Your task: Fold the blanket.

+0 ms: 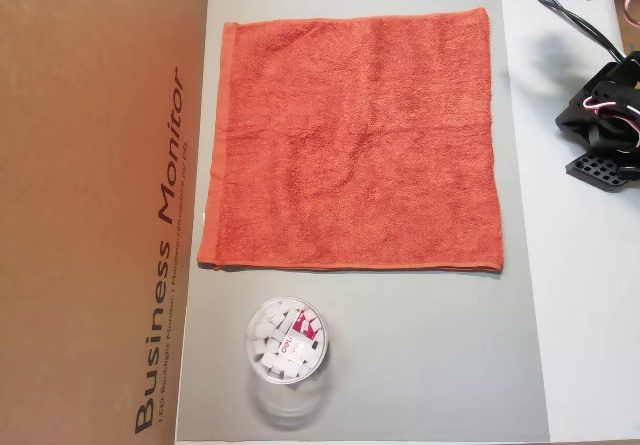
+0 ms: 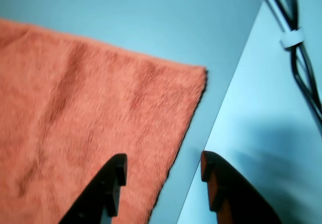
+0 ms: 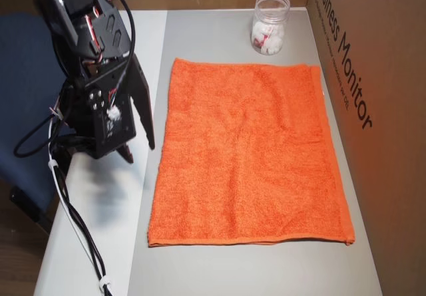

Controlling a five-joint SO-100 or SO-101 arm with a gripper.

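Note:
The blanket (image 1: 350, 140) is an orange-red terry towel lying flat and spread out on the grey mat (image 1: 430, 345). It also fills the middle of another overhead view as the blanket (image 3: 249, 156). My gripper (image 3: 140, 149) hangs above the table's white strip just left of the towel's left edge. In the wrist view my gripper (image 2: 162, 164) is open and holds nothing. One black finger (image 2: 108, 189) is over the blanket (image 2: 85, 123) and the other is over the white table beside the mat's edge, close to a corner. The arm (image 1: 605, 125) shows at the right edge.
A clear jar (image 1: 286, 343) with white pieces stands on the mat beside one towel edge; the jar (image 3: 269, 24) is at the far end here. A brown cardboard box (image 3: 373, 110) walls off the far side. Black cables (image 2: 302, 68) trail over the white table (image 1: 590, 295).

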